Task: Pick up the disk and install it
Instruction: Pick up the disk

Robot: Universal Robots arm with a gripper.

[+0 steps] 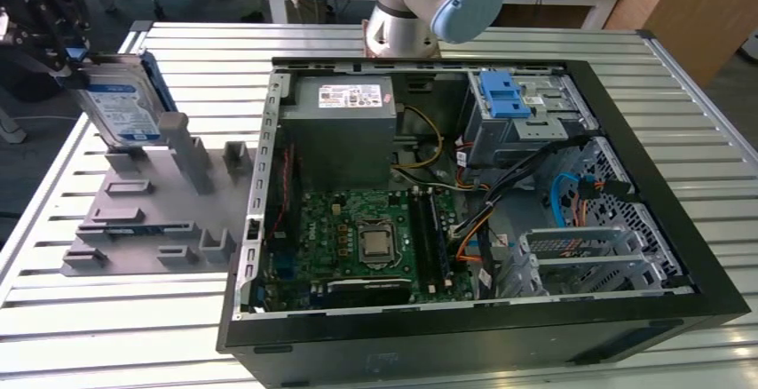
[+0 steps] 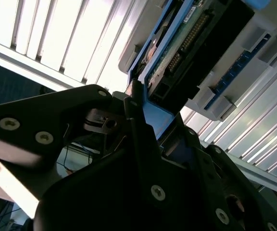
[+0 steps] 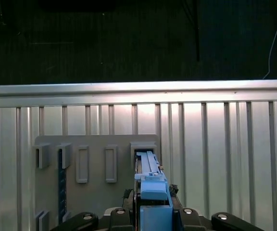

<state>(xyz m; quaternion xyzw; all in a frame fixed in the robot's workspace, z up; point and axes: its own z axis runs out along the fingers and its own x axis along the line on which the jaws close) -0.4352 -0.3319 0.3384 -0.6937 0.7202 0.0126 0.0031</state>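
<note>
The disk (image 1: 119, 105) is a silver drive with a blue-and-white label and a blue bracket. It stands on edge at the exterior view's far left, its lower edge at a slot of the grey stand (image 1: 154, 229). My black gripper (image 1: 74, 56) is shut on the disk's upper end. In the first wrist view the blue bracket of the disk (image 3: 150, 187) sits between the gripper's fingers (image 3: 153, 211), above the stand (image 3: 95, 154). In the second wrist view a black finger (image 2: 138, 130) presses against the blue edge of the disk (image 2: 196, 43).
An open black computer case (image 1: 663, 220) lies to the exterior view's right of the stand, with a grey power supply (image 1: 343, 109), a green motherboard (image 1: 355, 238) and a blue-latched drive bay (image 1: 509, 96). The arm's base (image 1: 414, 7) stands behind the case. Everything rests on a slatted metal table (image 1: 119, 336).
</note>
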